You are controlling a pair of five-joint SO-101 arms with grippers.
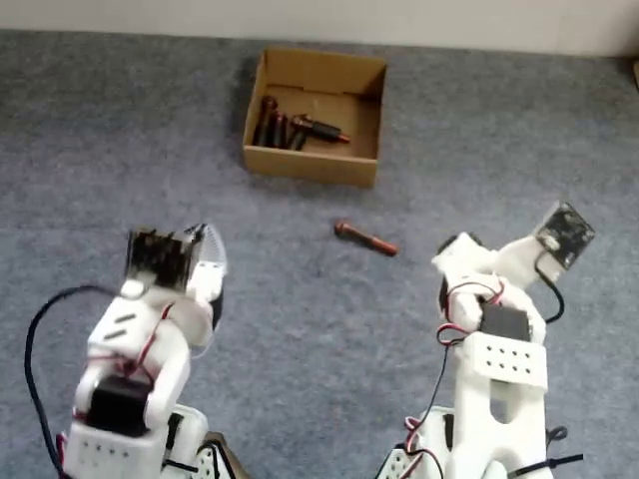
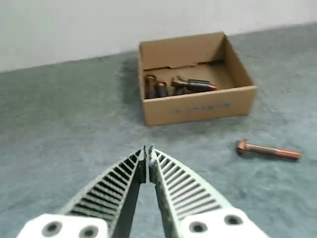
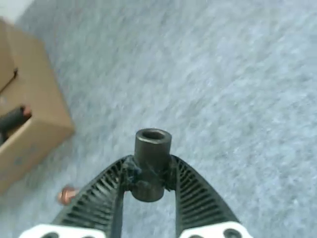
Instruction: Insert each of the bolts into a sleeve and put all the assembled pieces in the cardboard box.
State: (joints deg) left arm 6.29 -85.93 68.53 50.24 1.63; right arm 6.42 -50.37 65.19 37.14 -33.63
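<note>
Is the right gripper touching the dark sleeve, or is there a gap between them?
Touching. The right wrist view shows the sleeve pressed between both fingers of the right gripper, with no gap.

Each arm has white shells and black servo blocks [image 1: 504,324]. The left arm [image 1: 130,364] trails a black cable loop [image 1: 38,324]; the right arm [image 1: 496,364] carries red-and-black wiring [image 1: 457,304]. Ribbed fingers [image 2: 181,186] mount on screwed white bases.

Bkgd: grey carpet [image 1: 300,329] thruout, pale wall [image 1: 449,15] at far edge.
</note>
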